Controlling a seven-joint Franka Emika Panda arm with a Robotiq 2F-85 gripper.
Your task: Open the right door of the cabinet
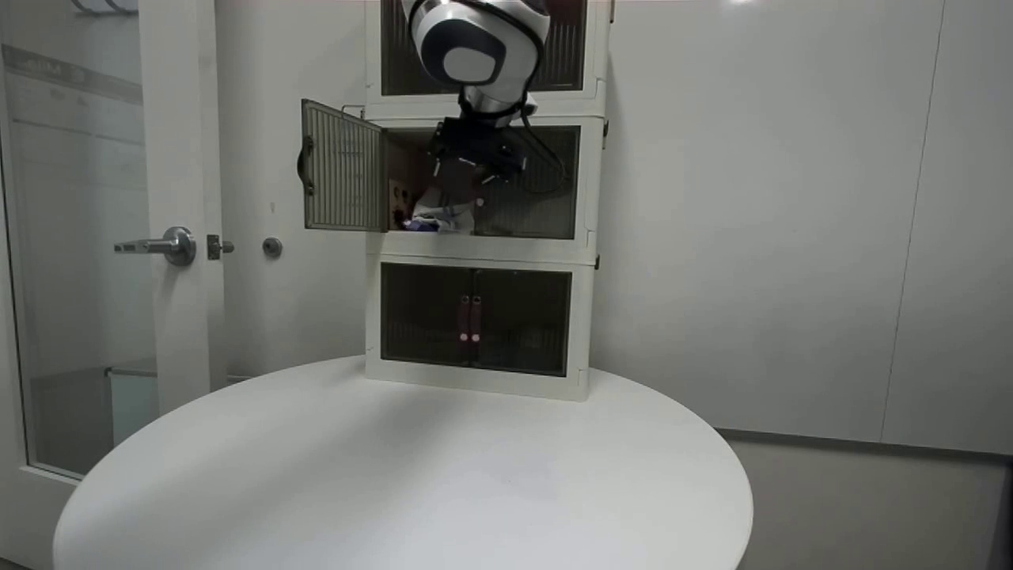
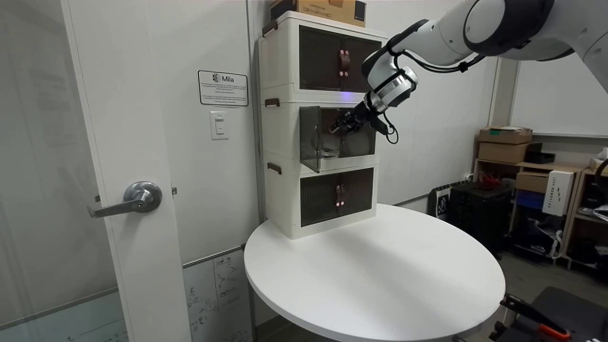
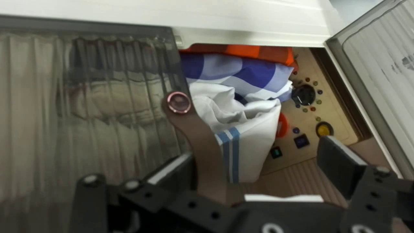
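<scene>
The white cabinet [image 1: 483,247] has three tiers and also shows in an exterior view [image 2: 279,128]. The dark tinted right door [image 1: 538,210] of its middle tier is closed; it also shows in an exterior view [image 2: 361,144] and fills the left of the wrist view [image 3: 106,136]. My gripper [image 3: 258,152] is open in front of the middle tier, partly covering this door in both exterior views. In the wrist view the door's brown strap handle [image 3: 207,158] lies between the fingers, close beside the left finger. Its lower end is hidden behind the gripper. I cannot tell whether they touch.
The matching left leaf [image 1: 344,170] stands swung outward. Folded cloths [image 3: 245,129] and a panel with coloured buttons [image 3: 300,123] sit inside the middle tier. A round white table [image 1: 443,467] bears the cabinet. A room door with a metal handle [image 2: 142,197] stands nearby.
</scene>
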